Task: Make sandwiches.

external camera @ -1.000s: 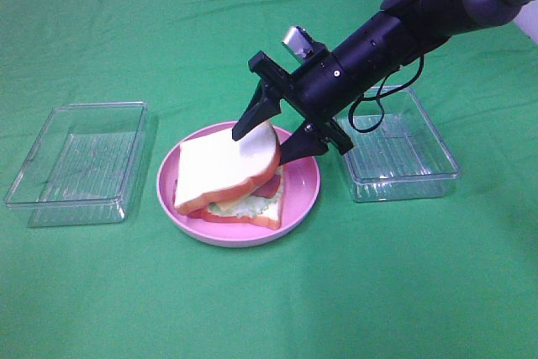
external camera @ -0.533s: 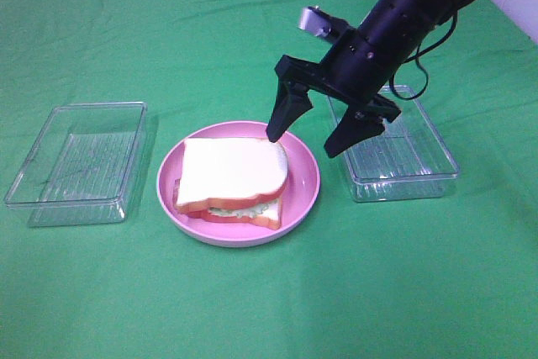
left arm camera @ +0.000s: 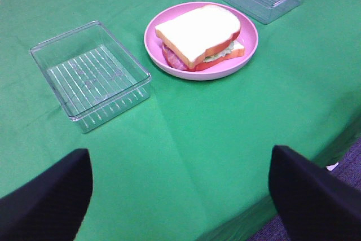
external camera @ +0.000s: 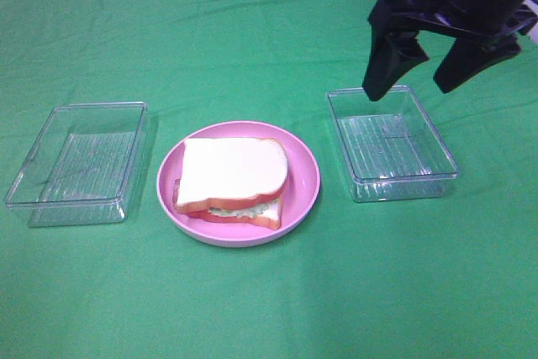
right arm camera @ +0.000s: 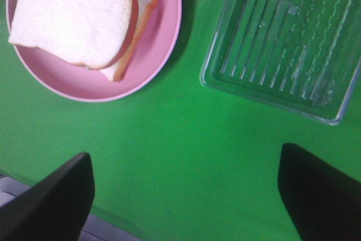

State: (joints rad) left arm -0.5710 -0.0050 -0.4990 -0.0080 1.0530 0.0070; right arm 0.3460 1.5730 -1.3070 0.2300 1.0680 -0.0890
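The sandwich lies flat on the round pink plate, filling most of its middle and set slightly toward the plate's left side. Its top slice is white bread with an orange-brown crust, sitting a little askew over the lower slice. Pale green lettuce and reddish-pink filling peek out between the slices along the front edge.

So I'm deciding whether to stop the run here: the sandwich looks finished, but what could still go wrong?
The top bread slice sits skewed over the lower layers of the sandwich, so a nudge might slide it off. The right gripper hangs with jaws open above the right tray; a low move could knock that light tray.
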